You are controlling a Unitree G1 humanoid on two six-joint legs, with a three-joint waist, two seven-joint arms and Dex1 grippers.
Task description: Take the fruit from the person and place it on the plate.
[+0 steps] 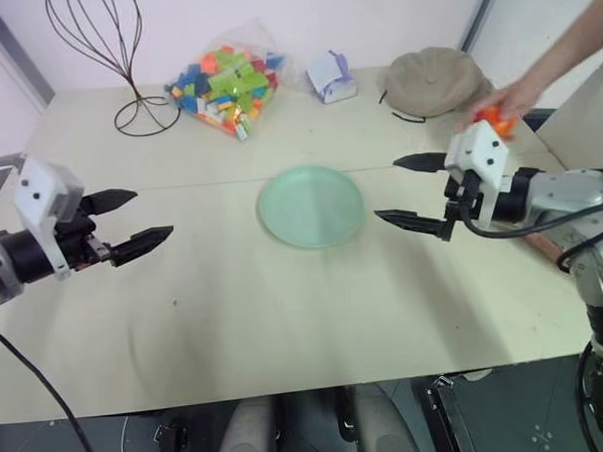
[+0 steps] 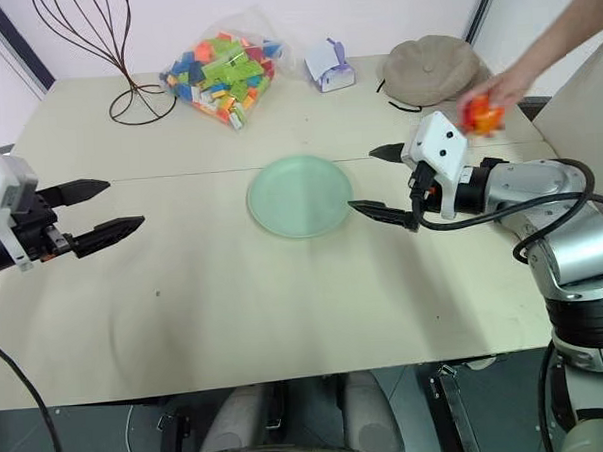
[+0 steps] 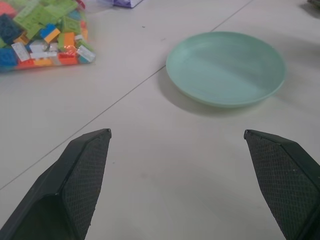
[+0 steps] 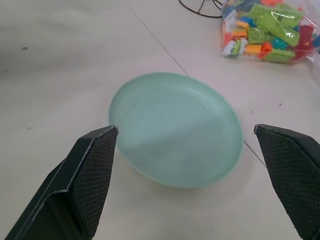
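Blurred fruit half-hidden in person's hand

person's hand holding fruit, seemingly, plate

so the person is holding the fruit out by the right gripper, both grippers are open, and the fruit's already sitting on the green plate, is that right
Not quite. The plate has nothing on it; the right wrist view shows its surface bare. The fruit is in the person's hand, held out beside the right gripper, as the right eye view shows. That gripper and the left gripper are both open, as you said.
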